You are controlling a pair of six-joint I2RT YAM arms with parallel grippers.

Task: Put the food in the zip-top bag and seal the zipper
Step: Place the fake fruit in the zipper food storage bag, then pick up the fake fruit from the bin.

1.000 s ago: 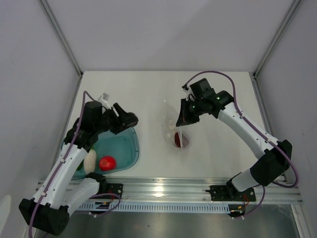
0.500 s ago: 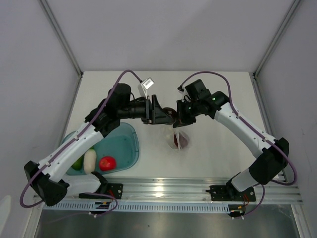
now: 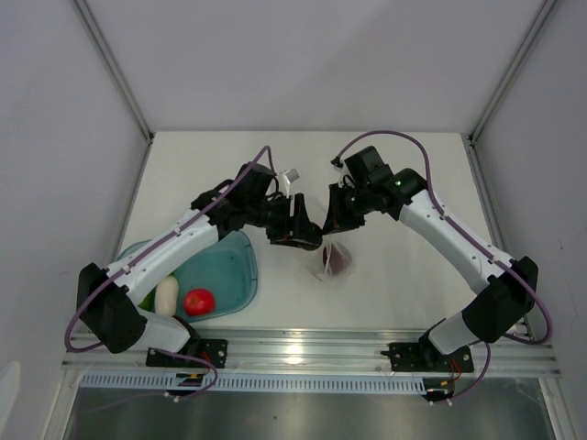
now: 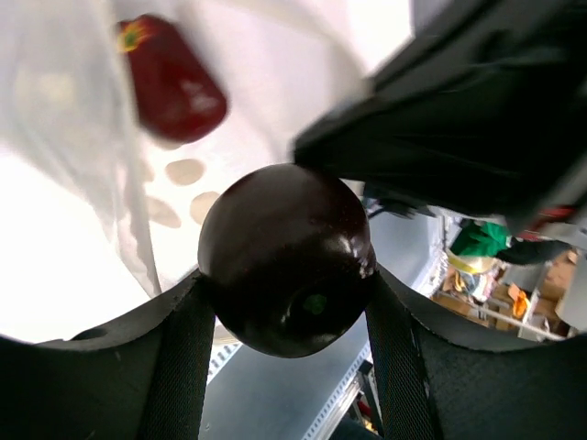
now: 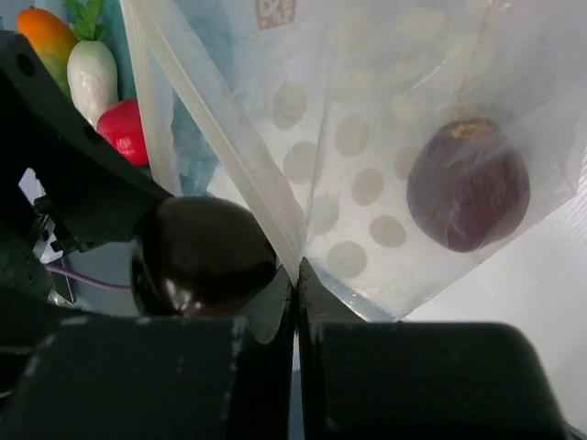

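Observation:
My left gripper (image 3: pixel 303 233) is shut on a dark maroon round piece (image 4: pixel 275 229) and holds it at the mouth of the clear zip-top bag (image 3: pixel 326 259). My right gripper (image 3: pixel 337 218) is shut on the bag's mouth edge and holds it up; in the right wrist view (image 5: pixel 295 273) its jaws pinch the plastic beside the zipper strip (image 5: pixel 215 137). The dark piece (image 5: pixel 202 257) hangs just left of that edge. One maroon-red piece (image 5: pixel 468 183) lies inside the bag and also shows in the left wrist view (image 4: pixel 170 78).
A teal tray (image 3: pixel 229 275) lies at the near left, holding a white oblong piece (image 3: pixel 166 296), a red fruit (image 3: pixel 198 301) and a green bit (image 3: pixel 145 301). An orange piece (image 5: pixel 50 32) shows in the right wrist view. The metal rail (image 3: pixel 303 348) runs along the near edge.
My left arm has swung from the tray to the bag, carrying the dark maroon piece, and has come close to the bag mouth. The right gripper has kept hold of the bag.

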